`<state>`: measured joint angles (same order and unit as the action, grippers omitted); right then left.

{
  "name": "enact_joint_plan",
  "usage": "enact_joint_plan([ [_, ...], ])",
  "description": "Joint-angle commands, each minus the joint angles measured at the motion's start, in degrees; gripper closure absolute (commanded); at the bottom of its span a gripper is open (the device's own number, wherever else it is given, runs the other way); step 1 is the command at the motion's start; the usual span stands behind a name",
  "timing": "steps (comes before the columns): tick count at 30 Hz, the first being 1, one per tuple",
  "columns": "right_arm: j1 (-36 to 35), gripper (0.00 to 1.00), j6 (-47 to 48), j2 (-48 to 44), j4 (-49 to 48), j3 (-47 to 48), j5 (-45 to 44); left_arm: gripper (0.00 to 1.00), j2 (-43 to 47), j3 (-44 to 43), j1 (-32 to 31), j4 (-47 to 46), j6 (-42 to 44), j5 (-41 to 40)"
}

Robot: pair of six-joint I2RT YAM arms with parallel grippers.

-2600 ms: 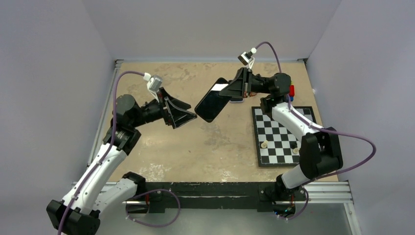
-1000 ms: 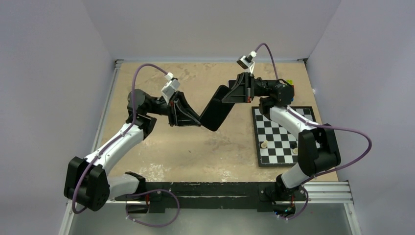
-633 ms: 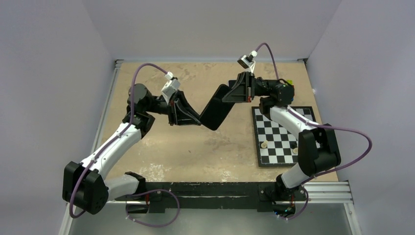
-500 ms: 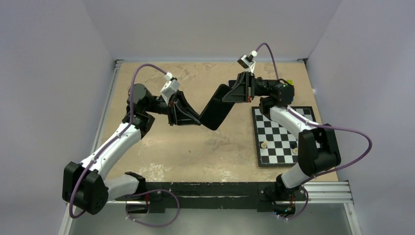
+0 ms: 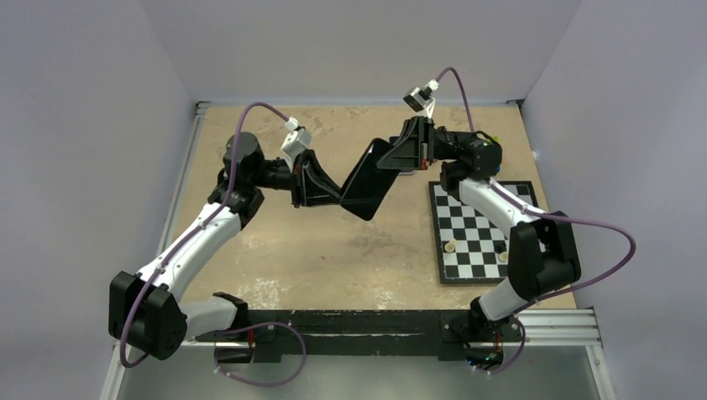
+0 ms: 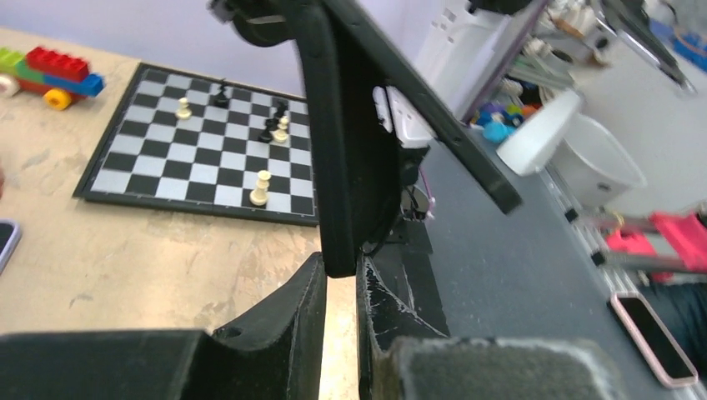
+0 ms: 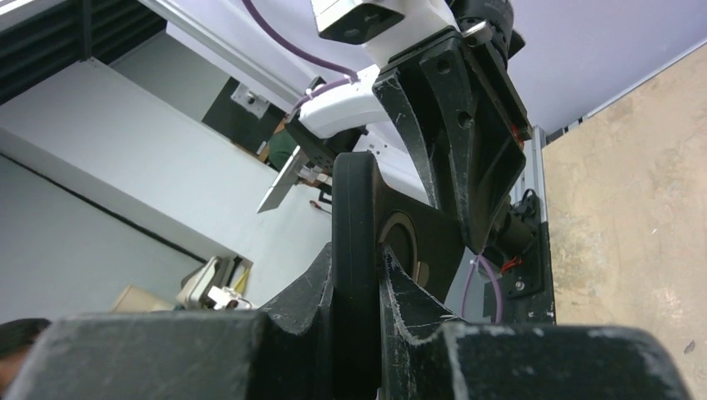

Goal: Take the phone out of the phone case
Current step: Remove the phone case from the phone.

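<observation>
The black phone case (image 5: 369, 179) hangs tilted in the air over the middle of the table, its back facing down. I cannot tell the phone apart from the case. My right gripper (image 5: 393, 158) is shut on the case's upper end; in the right wrist view the case's edge (image 7: 357, 208) fills the gap of the right gripper (image 7: 357, 279). My left gripper (image 5: 341, 195) is shut on the lower end. In the left wrist view the case (image 6: 350, 158) rises from the left gripper (image 6: 340, 271), only its bottom corner pinched.
A chessboard (image 5: 479, 250) with a few pieces lies on the right of the table, under the right arm. A coloured brick toy (image 6: 50, 71) sits at the back right. A flat light device (image 6: 5, 242) lies on the table beneath the case.
The left arm has swung its gripper a little down and closed it on the case's lower end. The right gripper has barely moved. Both grips are now closed.
</observation>
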<state>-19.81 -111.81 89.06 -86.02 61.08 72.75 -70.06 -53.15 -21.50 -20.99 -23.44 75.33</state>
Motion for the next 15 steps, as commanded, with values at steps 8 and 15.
enact_joint_plan([
  [8, -2.9, 1.00, 9.9, -5.7, 5.3, 2.9, -8.3, 0.58, 9.9, 0.1, 0.4, 25.0, -0.9, -39.4],
  [15, -1.3, 1.00, 27.2, -6.4, 27.2, 6.6, -9.1, 0.36, 21.5, -0.9, 0.4, 32.7, -6.1, -35.7],
])
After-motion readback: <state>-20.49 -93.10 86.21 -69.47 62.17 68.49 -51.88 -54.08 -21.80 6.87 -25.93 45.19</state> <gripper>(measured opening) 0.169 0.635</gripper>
